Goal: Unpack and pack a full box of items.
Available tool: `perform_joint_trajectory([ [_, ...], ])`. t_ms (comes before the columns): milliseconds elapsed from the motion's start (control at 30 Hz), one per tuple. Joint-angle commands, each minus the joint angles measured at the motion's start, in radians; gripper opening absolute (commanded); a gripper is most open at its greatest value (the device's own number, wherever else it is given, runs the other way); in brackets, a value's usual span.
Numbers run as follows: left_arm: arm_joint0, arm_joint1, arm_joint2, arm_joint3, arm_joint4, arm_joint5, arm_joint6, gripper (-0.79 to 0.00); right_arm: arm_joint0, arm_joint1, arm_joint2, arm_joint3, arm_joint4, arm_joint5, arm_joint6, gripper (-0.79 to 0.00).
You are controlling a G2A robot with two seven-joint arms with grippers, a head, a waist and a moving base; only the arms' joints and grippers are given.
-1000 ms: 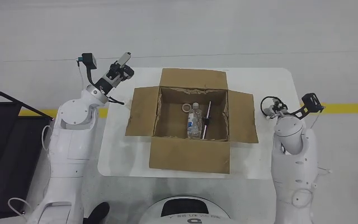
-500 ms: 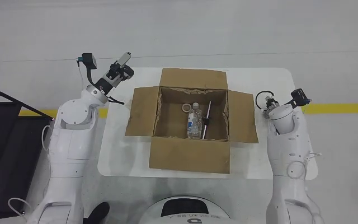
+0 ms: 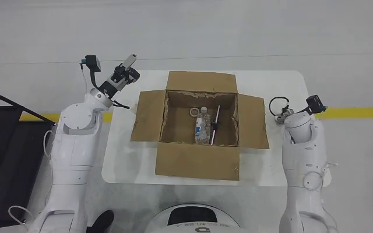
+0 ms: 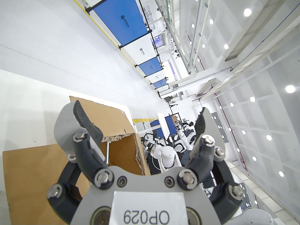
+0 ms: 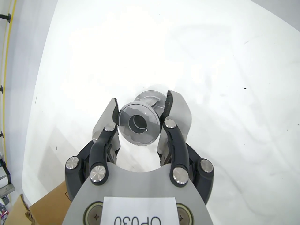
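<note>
Where white table (image 3: 274,81) spreads under both arms, cardboard box (image 3: 198,160) sits at centre, four flaps folded outward. Left gripper (image 4: 139,107) raised over table's far left corner, near box, fingers spread wide, nothing between. Right gripper (image 5: 142,98) above bare tabletop right of box, fingers narrowed onto grey spool (image 5: 139,124), pads against its near flange. Inside box, on floor: clear bottle (image 3: 202,126) lying flat; thin silvery rod (image 3: 215,123) just beside it; small ring (image 3: 193,112) near bottle's cap end.
</note>
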Motion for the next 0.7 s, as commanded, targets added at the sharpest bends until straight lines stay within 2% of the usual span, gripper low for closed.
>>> perform_joint_trajectory([
  [0,0.000,0.000,0.000,0.000,-0.001,0.000,0.000,0.000,-0.007,0.002,0.011,-0.006,0.012,-0.001,0.000,-0.785],
  [133,0.000,0.000,0.000,0.000,-0.001,0.000,0.000,0.000,-0.040,0.002,0.039,-0.069,0.090,-0.031,0.013,-0.785],
  [233,0.000,0.000,0.000,0.000,-0.001,0.000,0.000,0.000,-0.087,0.001,0.086,-0.186,0.212,-0.078,0.028,-0.785],
  [367,0.000,0.000,0.000,0.000,-0.001,0.000,0.000,0.000,-0.187,-0.014,0.160,-0.355,0.487,-0.175,0.008,-0.785],
  [467,0.000,0.000,0.000,0.000,-0.001,0.000,0.000,0.000,-0.271,-0.025,0.192,-0.459,0.720,-0.280,0.056,-0.785],
  [667,0.000,0.000,0.000,0.000,-0.001,0.000,0.000,0.000,-0.372,-0.025,0.118,-0.562,0.844,-0.418,0.190,-0.785],
])
